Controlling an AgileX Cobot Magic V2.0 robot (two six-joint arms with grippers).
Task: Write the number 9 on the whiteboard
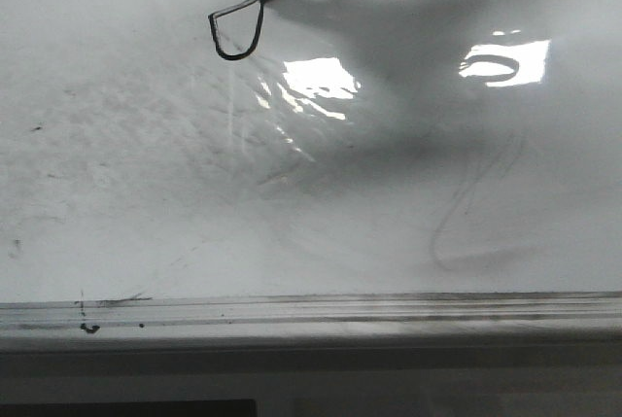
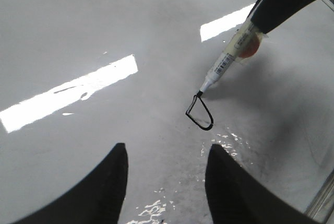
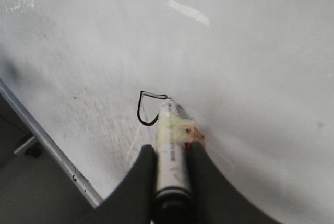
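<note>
One loop of number 9 (image 3: 148, 109) at marker (image 3: 172, 151) tip, beyond right jaws

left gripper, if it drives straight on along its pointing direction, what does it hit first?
Probably bare whiteboard. The left gripper is open and empty, aimed down at the board; the black loop and marker held by the right gripper sit ahead and slightly to one side. Depth is unclear, so that's a guess.

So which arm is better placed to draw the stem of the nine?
Right. Its tool grips the marker, whose tip sits at the closed loop on the whiteboard. The left tool is open, holding nothing.
</note>
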